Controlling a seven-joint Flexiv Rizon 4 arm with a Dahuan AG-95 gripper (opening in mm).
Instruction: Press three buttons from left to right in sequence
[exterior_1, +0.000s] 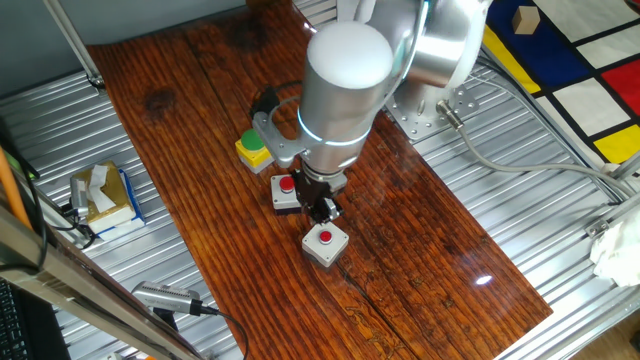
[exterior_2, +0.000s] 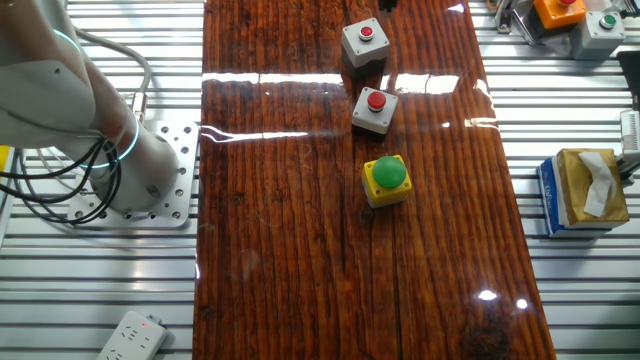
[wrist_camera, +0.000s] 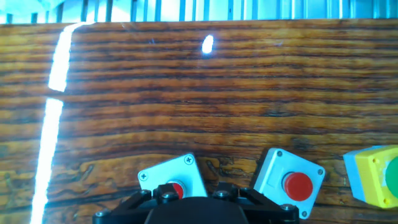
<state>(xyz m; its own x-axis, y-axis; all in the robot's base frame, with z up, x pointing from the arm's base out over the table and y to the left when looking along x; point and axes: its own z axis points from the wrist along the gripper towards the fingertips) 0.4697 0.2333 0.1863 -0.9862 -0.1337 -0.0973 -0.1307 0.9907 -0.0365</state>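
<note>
One fixed view shows the big silver arm (exterior_1: 345, 85) leaning over the brown wooden desk (exterior_1: 200, 130), and the yellow box with the green cap (exterior_1: 253, 150) shows almost whole at the arm's left. The same arm covers the edge of the white-and-black box with the red cap (exterior_1: 286, 191). In the other fixed view the arm is mostly cut off at the left edge, and just the tip of the claw shows there at the top edge, but all three boxes sit in the open in a line down the desk: the yellow one nearest the camera, the white-and-black one in the middle, and the light grey box with the red cap (exterior_2: 363, 43) at the far end. In the hand view the black claw (wrist_camera: 189, 200) fills the bottom edge and hides half of the light grey box's red cap, and the yellow box is cut off at the right. The claw hangs well above the boxes. I cannot tell if its fingers are spread or pressed together.
</note>
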